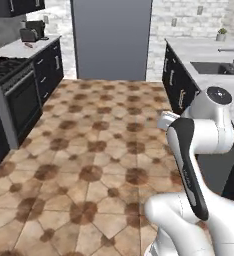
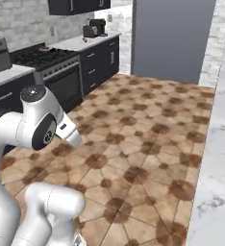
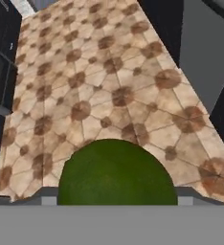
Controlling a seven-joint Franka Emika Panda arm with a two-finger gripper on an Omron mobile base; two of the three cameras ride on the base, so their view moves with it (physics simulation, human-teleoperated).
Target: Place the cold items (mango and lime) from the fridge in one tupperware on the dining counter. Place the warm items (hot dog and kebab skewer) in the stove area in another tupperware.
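A round green lime (image 3: 116, 174) sits right at the bottom of the hand view, between the two finger tips of my gripper (image 3: 114, 200), which is shut on it. The hand looks down over the brown tiled floor (image 3: 109, 81). In the base views the arm is folded close to the base, with the white hand (image 1: 167, 120) (image 2: 69, 130) tucked beside the forearm and the lime hidden there. The mango and both tupperwares are out of view.
The closed grey fridge (image 1: 111, 37) (image 2: 174, 38) stands ahead across the floor. The stove (image 1: 4, 67) (image 2: 37, 55) and dark cabinets line the left. The marble counter with a sink (image 1: 214, 67) runs close along the right (image 2: 220, 144).
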